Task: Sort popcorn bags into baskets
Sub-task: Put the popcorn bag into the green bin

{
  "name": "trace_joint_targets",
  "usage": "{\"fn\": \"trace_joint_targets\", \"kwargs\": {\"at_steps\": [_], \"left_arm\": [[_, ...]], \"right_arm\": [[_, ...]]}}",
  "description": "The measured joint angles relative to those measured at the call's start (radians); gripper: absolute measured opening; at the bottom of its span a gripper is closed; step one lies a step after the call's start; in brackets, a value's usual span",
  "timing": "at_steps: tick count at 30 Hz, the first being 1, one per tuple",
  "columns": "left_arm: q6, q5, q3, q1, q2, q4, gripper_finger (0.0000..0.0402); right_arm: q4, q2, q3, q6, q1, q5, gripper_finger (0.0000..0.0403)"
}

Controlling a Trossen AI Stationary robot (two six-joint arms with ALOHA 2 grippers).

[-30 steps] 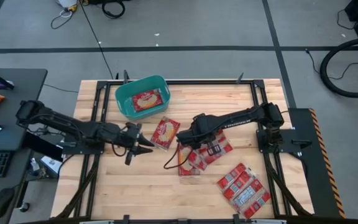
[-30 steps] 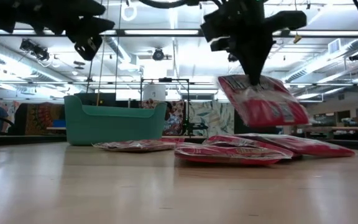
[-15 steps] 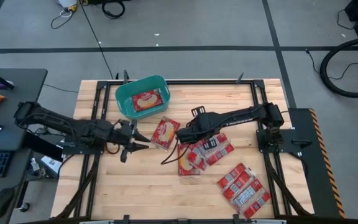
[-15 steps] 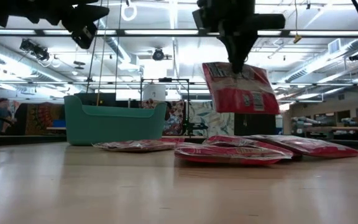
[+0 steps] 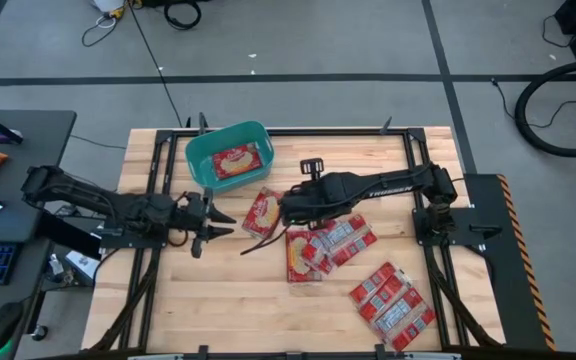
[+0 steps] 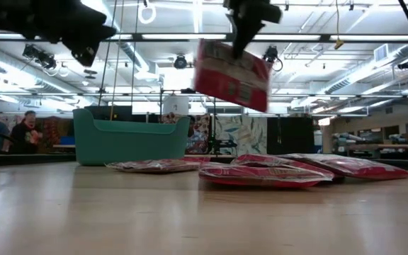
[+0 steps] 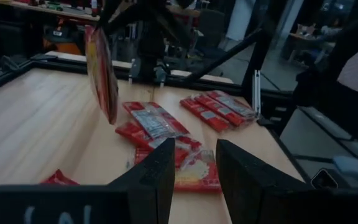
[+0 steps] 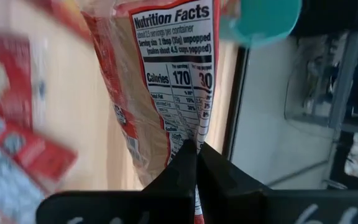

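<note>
My right claw point(image 6: 238, 48) clamped on popcorn bag point(image 6: 231, 66), now higher and swung left versus 1 second ago, nearer teal tub point(image 5: 202, 160). Drop comes next, I judge. Left claw point(image 5: 211, 216) open, waiting.

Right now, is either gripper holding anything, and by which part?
The right gripper pinches a flat red popcorn bag by its edge seam, dangling it above the table. The left gripper holds nothing.
</note>
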Motion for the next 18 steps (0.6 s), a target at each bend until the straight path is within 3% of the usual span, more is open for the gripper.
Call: {"fn": "trace_joint_targets", "kwargs": {"at_steps": [8,18], "left_arm": [[0.003,0.000,-0.129,-0.030,-0.003,0.195,0.0121],[0.155,-0.001,-0.149,-0.052,-0.094,0.207,0.0121]], "right_arm": [[0.284,0.000,0.000,-0.107,-0.022,-0.023,0.0005],[0.603,0.000,-0.001,-0.251,-0.072,-0.057,0.0005]]}}
